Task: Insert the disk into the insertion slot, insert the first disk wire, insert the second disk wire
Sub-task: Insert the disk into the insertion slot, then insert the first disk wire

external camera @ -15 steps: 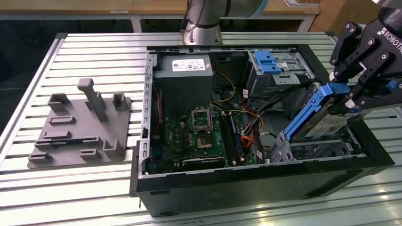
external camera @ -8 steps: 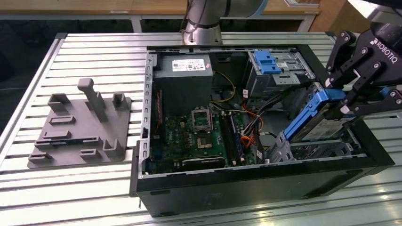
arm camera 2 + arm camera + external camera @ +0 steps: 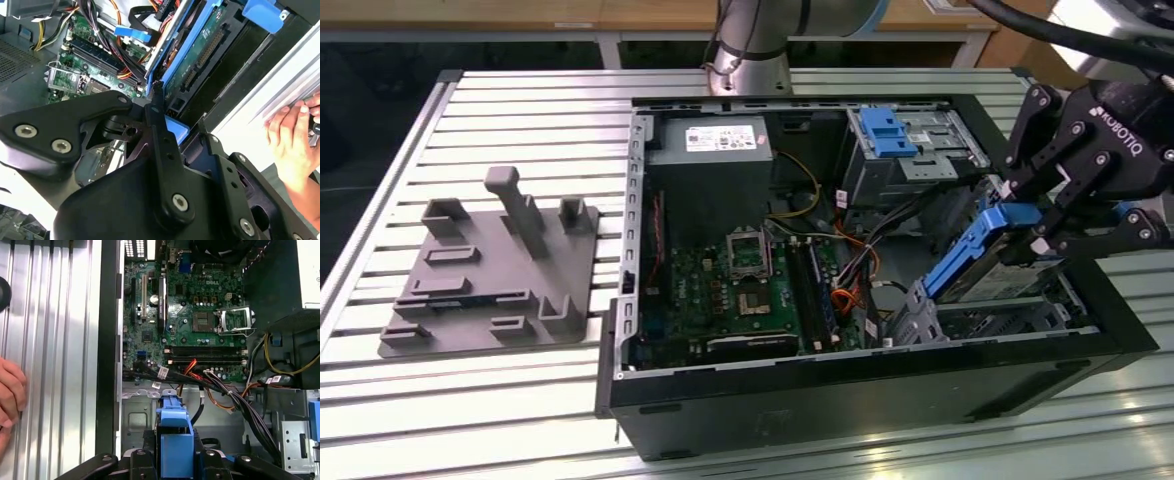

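Observation:
The disk [image 3: 978, 252], a grey drive in a bright blue carrier, hangs tilted on edge over the front right corner of the open computer case. My gripper [image 3: 1037, 238] is shut on it, black fingers [image 3: 159, 122] clamping the carrier's end. The blue carrier [image 3: 173, 439] sits between the fingers in the first wrist view, and the disk's underside [image 3: 207, 47] shows its connector in the second wrist view. The insertion slot [image 3: 1007, 315], a bare grey metal bay, lies just below the disk's lower edge. Loose black and orange wires [image 3: 851, 290] lie between the motherboard and the slot.
The black case [image 3: 854, 385] stands on a slatted metal table [image 3: 507, 400]. A taller grey cage with a blue clip [image 3: 897, 135] is at the back right. A grey fixture plate [image 3: 487, 275] lies at the exterior view's left. A person's hand [image 3: 292, 145] [image 3: 10, 395] rests beside the case.

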`<action>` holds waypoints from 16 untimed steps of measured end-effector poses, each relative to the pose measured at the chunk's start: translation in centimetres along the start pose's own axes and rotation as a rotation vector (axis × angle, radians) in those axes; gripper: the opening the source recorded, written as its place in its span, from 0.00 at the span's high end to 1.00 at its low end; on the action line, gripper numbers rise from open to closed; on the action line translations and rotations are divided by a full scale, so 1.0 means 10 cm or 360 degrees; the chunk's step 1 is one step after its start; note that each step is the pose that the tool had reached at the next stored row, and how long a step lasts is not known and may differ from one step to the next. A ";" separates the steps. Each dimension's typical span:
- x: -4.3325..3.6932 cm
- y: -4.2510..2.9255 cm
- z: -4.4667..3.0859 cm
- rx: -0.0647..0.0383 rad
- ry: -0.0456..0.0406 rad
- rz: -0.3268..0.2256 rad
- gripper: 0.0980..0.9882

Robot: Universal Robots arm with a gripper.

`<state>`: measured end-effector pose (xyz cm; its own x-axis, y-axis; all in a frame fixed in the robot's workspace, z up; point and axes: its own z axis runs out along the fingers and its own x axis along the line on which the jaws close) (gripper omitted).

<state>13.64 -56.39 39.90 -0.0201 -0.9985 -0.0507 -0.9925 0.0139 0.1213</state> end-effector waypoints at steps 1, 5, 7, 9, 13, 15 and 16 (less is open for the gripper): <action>0.000 -0.001 0.005 0.0000 0.0000 0.0000 0.70; 0.001 -0.002 0.011 0.0000 0.0001 0.0000 0.56; 0.001 -0.001 0.011 0.0000 0.0002 0.0000 0.48; 0.001 -0.001 0.011 0.0000 0.0003 0.0000 0.48; 0.001 -0.001 0.011 0.0000 0.0007 0.0001 0.48; 0.001 -0.001 0.010 0.0000 0.0011 0.0001 0.48; 0.001 -0.001 0.011 0.0000 0.0011 0.0001 0.48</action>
<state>13.64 -56.39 39.79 -0.0202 -0.9989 -0.0434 -0.9925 0.0148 0.1213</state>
